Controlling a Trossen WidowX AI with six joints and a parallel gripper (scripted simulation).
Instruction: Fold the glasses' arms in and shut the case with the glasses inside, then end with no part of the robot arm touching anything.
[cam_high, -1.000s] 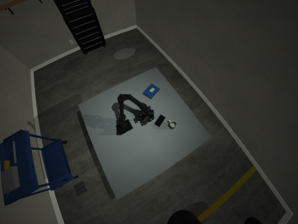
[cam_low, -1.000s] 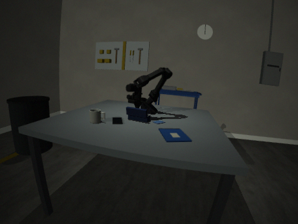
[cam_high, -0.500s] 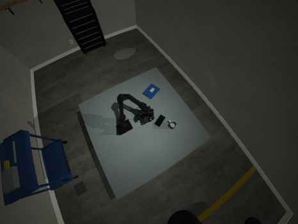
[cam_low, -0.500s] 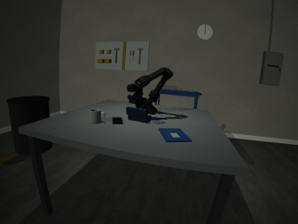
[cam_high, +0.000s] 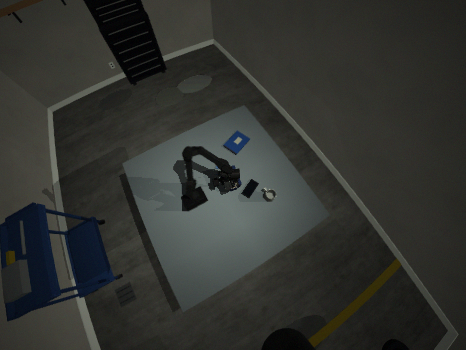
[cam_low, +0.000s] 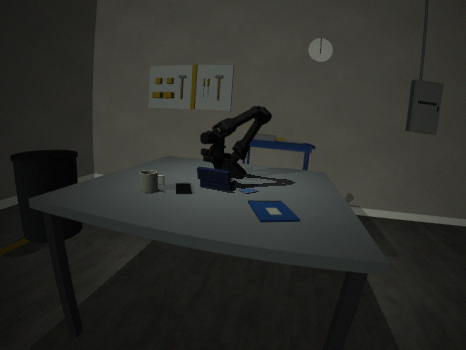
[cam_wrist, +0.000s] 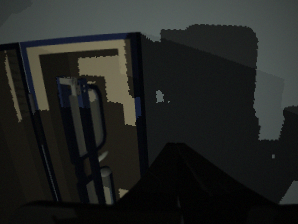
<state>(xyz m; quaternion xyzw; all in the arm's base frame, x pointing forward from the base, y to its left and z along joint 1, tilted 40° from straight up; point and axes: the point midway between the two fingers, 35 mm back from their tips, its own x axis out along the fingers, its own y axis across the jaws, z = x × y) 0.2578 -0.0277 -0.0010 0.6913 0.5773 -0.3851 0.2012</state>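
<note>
The blue glasses case (cam_low: 214, 178) (cam_wrist: 75, 40) stands open on the table in front of the arm's base, its lid tilted up. In the wrist view its cream lining shows, and the glasses (cam_wrist: 80, 125) lie inside with dark blue rims. My gripper (cam_low: 212, 159) (cam_high: 229, 178) (cam_wrist: 174, 151) is shut with nothing between the fingers. It hangs low, just behind and above the case's raised lid. In the wrist view the shut fingers form a dark wedge right beside the case's right edge. Whether they touch the case I cannot tell.
A white mug (cam_high: 269, 194) (cam_low: 149, 181) and a flat black phone (cam_high: 249, 188) (cam_low: 183, 188) lie beside the case. A blue book (cam_high: 237, 142) (cam_low: 273, 210) and a small blue card (cam_low: 247, 190) lie on the other side. A blue cart (cam_high: 45, 260) and a dark bin (cam_low: 42, 190) stand on the floor.
</note>
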